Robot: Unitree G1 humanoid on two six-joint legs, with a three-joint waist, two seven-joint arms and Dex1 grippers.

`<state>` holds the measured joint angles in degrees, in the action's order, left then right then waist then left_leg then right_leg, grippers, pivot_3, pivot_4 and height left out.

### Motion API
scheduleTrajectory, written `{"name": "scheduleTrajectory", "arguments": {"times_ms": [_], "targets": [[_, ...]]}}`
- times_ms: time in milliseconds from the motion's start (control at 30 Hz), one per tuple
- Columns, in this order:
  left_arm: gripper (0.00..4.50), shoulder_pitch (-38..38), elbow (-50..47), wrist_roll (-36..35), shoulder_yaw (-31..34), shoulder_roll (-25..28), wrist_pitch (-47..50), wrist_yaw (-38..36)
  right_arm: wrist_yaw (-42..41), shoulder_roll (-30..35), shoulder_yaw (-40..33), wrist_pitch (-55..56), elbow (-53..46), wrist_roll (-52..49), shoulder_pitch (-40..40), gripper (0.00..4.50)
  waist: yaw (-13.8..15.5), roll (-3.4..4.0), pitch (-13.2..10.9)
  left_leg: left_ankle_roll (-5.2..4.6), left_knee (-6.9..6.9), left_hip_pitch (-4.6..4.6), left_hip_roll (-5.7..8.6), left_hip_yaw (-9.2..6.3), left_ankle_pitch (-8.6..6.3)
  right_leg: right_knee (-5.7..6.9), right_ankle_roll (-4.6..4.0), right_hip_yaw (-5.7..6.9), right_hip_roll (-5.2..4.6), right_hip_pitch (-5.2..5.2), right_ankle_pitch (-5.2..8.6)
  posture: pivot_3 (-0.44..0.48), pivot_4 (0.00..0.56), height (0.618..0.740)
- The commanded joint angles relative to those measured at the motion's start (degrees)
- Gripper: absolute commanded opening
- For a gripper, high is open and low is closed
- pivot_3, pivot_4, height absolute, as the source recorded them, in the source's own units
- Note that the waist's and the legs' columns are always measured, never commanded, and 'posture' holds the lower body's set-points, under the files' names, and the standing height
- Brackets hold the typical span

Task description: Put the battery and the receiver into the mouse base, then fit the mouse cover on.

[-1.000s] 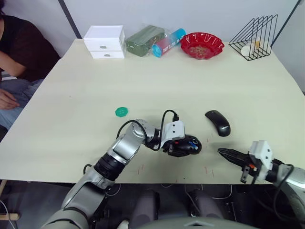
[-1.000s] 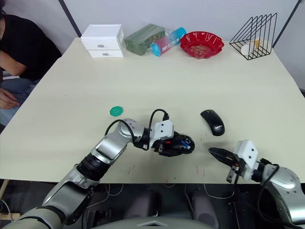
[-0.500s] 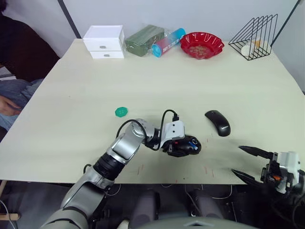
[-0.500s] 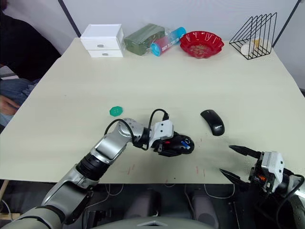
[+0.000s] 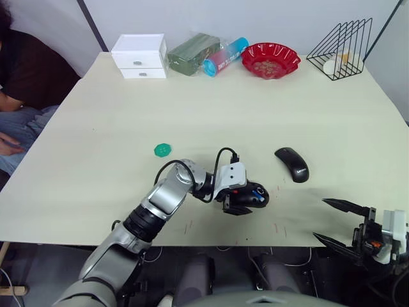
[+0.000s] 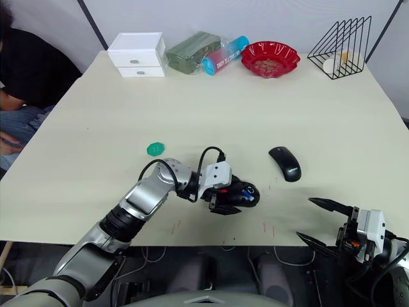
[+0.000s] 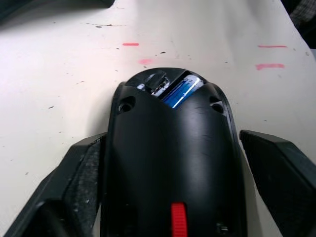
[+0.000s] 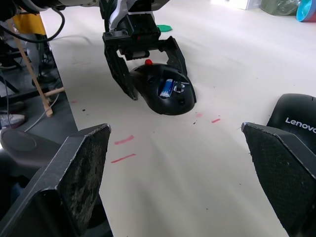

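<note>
Toward the table's (image 5: 96, 96) near edge, a little right of its middle, the left gripper (image 5: 241, 203) straddles the mouse base (image 5: 250, 196). Its fingers (image 7: 74, 182) stand slightly apart on either flank; whether they actually press the sides cannot be told. The battery (image 8: 167, 88) lies in the base's recess, blue end showing, and looks seated, though how fully cannot be judged. No receiver can be made out.

If that grip is loose, pressing the cover on could skate the base toward the near edge, which is close. A squeeze that is off-centre could twist the base and leave the cover misaligned.

Further right, in the near half, the mouse cover (image 5: 292, 164) lies dome up, lettering visible, well apart from the base.

At the near right corner, hanging just off the table's edge, the right gripper (image 5: 343, 222) is spread wide and empty. The cover is thin, glossy and curved, so pads closing on its dome may slip off or flick it away. Fitting it before the receiver is in would skip a step.
</note>
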<state>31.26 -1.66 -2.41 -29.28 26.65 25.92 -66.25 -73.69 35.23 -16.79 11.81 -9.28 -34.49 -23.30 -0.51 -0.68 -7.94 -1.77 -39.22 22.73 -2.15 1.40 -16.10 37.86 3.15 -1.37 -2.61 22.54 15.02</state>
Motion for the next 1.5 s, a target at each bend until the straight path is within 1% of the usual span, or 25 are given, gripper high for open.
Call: {"name": "scheduleTrajectory", "arguments": {"times_ms": [33, 167, 333, 733, 800, 867, 967, 1033, 1133, 1200, 1267, 1367, 1500], "targets": [[4.46, 0.12, 0.34, -0.23, 1.73, 1.54, -0.86, -0.08, -0.32, -0.16, -2.53, 1.09, -0.94, -1.87, -0.31, 4.5, -0.04, 0.01, -0.01, 0.0, 0.0, 0.0, 0.0, 0.0, 0.0, 0.0, 0.0, 0.0, 0.0, 0.0, 0.0, 0.0, 0.15, 0.74], [4.46, -0.49, -0.48, -1.24, 3.05, 3.1, -3.57, -1.04, -0.22, -0.09, -2.6, 1.0, -0.96, -2.17, -0.22, 4.5, -0.05, 0.06, -0.05, 0.0, 0.0, 0.0, 0.0, 0.0, 0.0, 0.01, 0.0, -0.01, 0.0, 0.0, 0.0, 0.0, 0.15, 0.74], [4.46, -1.4, -1.35, -3.22, 5.86, 3.46, -4.82, -0.88, 0.14, -0.37, -2.03, 1.04, -0.84, -1.95, 0.2, 4.5, 0.4, 0.17, -0.2, 0.0, 0.0, 0.02, 0.0, 0.03, 0.0, -0.01, 0.01, -0.01, -0.02, 0.01, 0.0, 0.0, 0.15, 0.74], [4.46, -9.11, -6.2, -11.78, 14.34, 9.89, -9.13, -5.57, 3.06, -1.4, -1.15, -1.22, -0.57, -2.2, 4.2, 4.5, 0.52, 0.27, -0.31, 0.0, 0.0, 0.03, -0.02, 0.06, 0.0, 0.01, 0.0, -0.03, -0.02, 0.06, 0.0, 0.0, 0.15, 0.74], [4.46, -11.88, -6.75, -14.48, 17.44, 11.18, -11.06, -7.0, 5.98, -1.73, -0.79, -1.94, -0.73, -0.41, 5.31, 4.5, 0.48, 0.26, -0.32, 0.0, 0.0, 0.03, -0.02, 0.07, 0.0, 0.02, 0.0, -0.04, -0.03, 0.06, 0.0, 0.0, 0.15, 0.74], [4.46, -14.53, -7.66, -17.3, 20.35, 12.08, -12.52, -8.27, 10.08, -1.71, -0.26, -5.23, -2.02, 0.7, 5.81, 4.5, 0.39, 0.3, -0.34, 0.0, 0.0, 0.02, -0.04, 0.1, 0.0, 0.04, -0.01, -0.06, -0.03, 0.1, 0.0, 0.0, 0.15, 0.74], [4.46, -17.74, -8.35, -19.96, 23.18, 13.65, -14.17, -10.06, 15.02, -1.83, 0.17, -9.09, -3.74, 1.72, 6.67, 4.5, 0.46, 0.3, -0.36, 0.01, 0.0, 0.02, -0.05, 0.1, 0.0, 0.06, -0.01, -0.05, -0.04, 0.11, 0.0, 0.0, 0.15, 0.74], [4.46, -19.13, -8.79, -21.47, 25.25, 13.99, -14.68, -9.81, 18.08, -1.39, 0.49, -10.64, -4.29, 4.35, 7.06, 4.5, 0.56, 0.3, -0.36, 0.01, 0.0, 0.03, -0.05, 0.12, 0.0, 0.05, -0.01, -0.05, -0.05, 0.11, 0.0, 0.0, 0.15, 0.74], [4.46, -22.61, -9.57, -24.59, 30.27, 14.96, -15.33, -9.61, 25.74, -1.86, 0.6, -16.66, -7.67, 6.0, 8.44, 4.5, 0.85, 0.31, -0.37, 0.01, 0.0, 0.04, -0.04, 0.17, 0.0, 0.03, 0.0, -0.07, -0.06, 0.13, 0.0, 0.0, 0.15, 0.74], [4.46, -23.46, -9.52, -24.84, 31.14, 15.13, -16.06, -9.73, 28.41, -1.92, 1.07, -20.11, -8.96, 5.84, 9.13, 4.5, 0.83, 0.31, -0.37, 0.01, 0.02, 0.04, -0.06, 0.21, 0.0, 0.04, 0.0, -0.11, -0.06, 0.17, 0.0, 0.0, 0.15, 0.74], [4.46, -24.2, -8.62, -26.0, 32.81, 15.32, -16.68, -10.33, 33.21, -2.98, 2.45, -24.19, -11.68, 6.7, 10.62, 4.5, 0.91, 0.31, -0.37, 0.01, 0.02, 0.04, -0.06, 0.21, 0.0, 0.05, 0.0, -0.1, -0.06, 0.16, 0.0, 0.0, 0.15, 0.74], [4.46, -24.81, -7.41, -27.03, 34.37, 15.99, -17.77, -11.75, 38.92, -3.75, 4.37, -28.39, -13.98, 10.05, 12.21, 4.5, 0.9, 0.3, -0.38, 0.01, 0.02, 0.04, -0.06, 0.22, 0.0, 0.05, -0.01, -0.1, -0.06, 0.17, 0.0, 0.0, 0.15, 0.74], [4.46, -23.21, -3.4, -28.56, 36.33, 16.39, -20.86, -15.63, 42.74, -4.52, 6.66, -31.71, -14.5, 12.42, 14.22, 4.5, 1.2, 0.28, -0.4, 0.01, 0.03, 0.07, -0.06, 0.27, 0.0, 0.0, -0.01, -0.1, -0.06, 0.18, 0.0, 0.0, 0.15, 0.74]]}}
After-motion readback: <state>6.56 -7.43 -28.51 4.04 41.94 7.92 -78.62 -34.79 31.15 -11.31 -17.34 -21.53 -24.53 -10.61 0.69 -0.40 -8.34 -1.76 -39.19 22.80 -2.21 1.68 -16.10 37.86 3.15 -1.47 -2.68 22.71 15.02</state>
